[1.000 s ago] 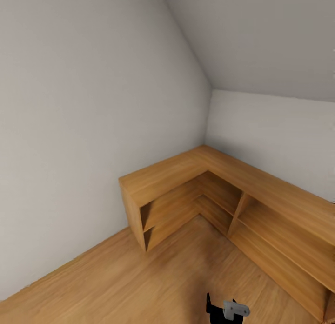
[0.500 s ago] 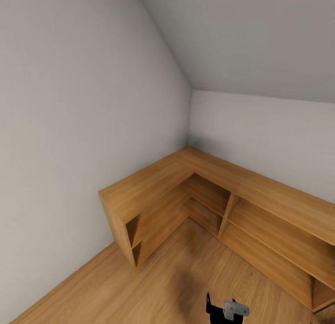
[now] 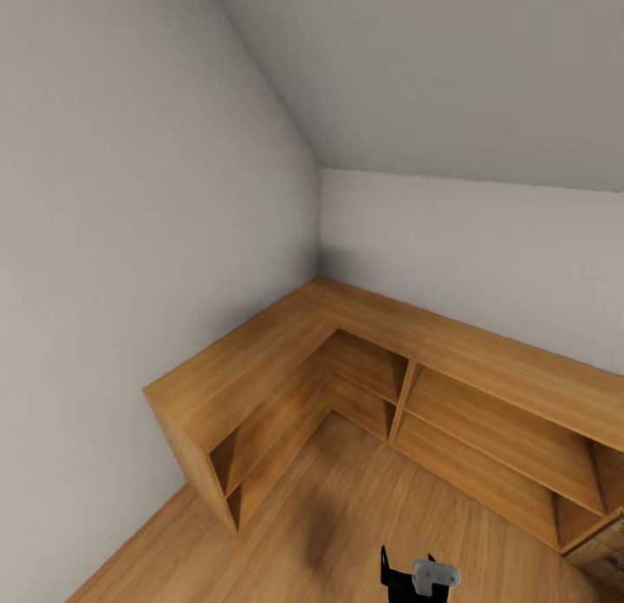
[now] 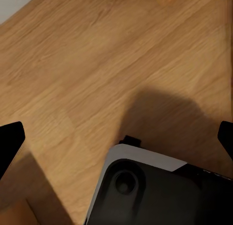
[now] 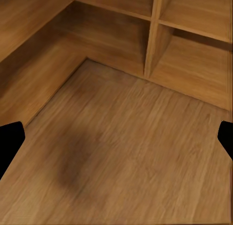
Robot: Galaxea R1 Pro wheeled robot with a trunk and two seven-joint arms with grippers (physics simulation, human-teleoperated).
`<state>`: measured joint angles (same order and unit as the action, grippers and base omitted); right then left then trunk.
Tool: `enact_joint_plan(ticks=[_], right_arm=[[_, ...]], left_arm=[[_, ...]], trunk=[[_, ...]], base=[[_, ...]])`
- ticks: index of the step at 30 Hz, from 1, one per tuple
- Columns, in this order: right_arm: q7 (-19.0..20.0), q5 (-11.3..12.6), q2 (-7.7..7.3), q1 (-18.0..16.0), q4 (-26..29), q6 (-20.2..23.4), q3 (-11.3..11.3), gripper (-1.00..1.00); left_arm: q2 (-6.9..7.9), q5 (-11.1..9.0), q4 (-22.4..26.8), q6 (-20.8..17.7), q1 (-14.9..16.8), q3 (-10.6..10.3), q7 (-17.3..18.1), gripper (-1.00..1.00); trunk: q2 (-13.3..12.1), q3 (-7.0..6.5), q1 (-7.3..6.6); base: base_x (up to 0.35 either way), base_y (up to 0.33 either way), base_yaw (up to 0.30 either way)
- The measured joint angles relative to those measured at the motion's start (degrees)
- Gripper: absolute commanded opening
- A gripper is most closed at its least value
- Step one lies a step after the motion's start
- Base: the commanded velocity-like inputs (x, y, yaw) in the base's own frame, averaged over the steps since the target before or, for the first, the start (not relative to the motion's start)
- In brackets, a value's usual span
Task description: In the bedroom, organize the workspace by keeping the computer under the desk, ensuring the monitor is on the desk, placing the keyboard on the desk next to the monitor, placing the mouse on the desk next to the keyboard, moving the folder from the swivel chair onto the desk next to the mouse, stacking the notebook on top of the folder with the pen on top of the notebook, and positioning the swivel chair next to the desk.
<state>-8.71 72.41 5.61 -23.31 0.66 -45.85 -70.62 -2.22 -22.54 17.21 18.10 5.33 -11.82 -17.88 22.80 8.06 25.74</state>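
Ahead, head view: L-shaped wooden cabinet [image 3: 286,360] fills corner under grey walls [image 3: 130,196], open shelves facing wood floor [image 3: 364,516]; robot part [image 3: 420,577] at bottom edge.
Left wrist view: left end effector [image 4: 116,137] fingertips [image 4: 9,140] wide apart, released, above floor [image 4: 97,65] and robot base [image 4: 145,191].
Right wrist view: right end effector [image 5: 116,137] released, fingertips [image 5: 9,140] spread; cabinet shelves [image 5: 194,45] beyond floor [image 5: 136,152].

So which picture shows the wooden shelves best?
The head view: the whole L-shaped wooden shelves sit in the room's corner, top and open cubbies visible. The right wrist view shows just some lower cubbies close up. The left wrist view shows wooden floor instead.
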Motion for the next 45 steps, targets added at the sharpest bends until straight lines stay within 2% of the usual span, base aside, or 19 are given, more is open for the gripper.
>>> enact_joint_plan(ticks=[9, 20, 34, 45], right_arm=[[0.03, -0.12, 0.0, 0.05, 0.0, 0.0, -0.01, 1.0], [0.08, -0.21, 0.0, 0.06, -0.02, 0.0, 0.0, 1.0], [0.06, -0.29, 0.0, 0.07, -0.02, 0.0, 0.04, 1.0], [0.08, -0.3, 0.0, 0.06, 0.0, -0.01, 0.01, 1.0]], left_arm=[[-0.01, 0.01, 0.0, 0.0, 0.0, 0.01, 0.0, 1.0], [-0.01, 0.01, 0.0, 0.0, 0.0, 0.0, -0.01, 1.0], [-0.01, 0.03, 0.0, 0.0, 0.0, -0.01, 0.01, 1.0], [-0.01, 0.03, 0.0, -0.06, 0.0, -0.08, 0.0, 1.0]], trunk=[[0.0, -0.1, 0.01], [0.0, -0.32, 0.01], [0.0, -0.62, 0.01], [0.01, -0.85, -0.02]], base=[[0.02, 0.052, -0.299], [0.002, 0.205, -0.299], [0.002, 0.028, -0.299], [0.209, 0.076, -0.299]])
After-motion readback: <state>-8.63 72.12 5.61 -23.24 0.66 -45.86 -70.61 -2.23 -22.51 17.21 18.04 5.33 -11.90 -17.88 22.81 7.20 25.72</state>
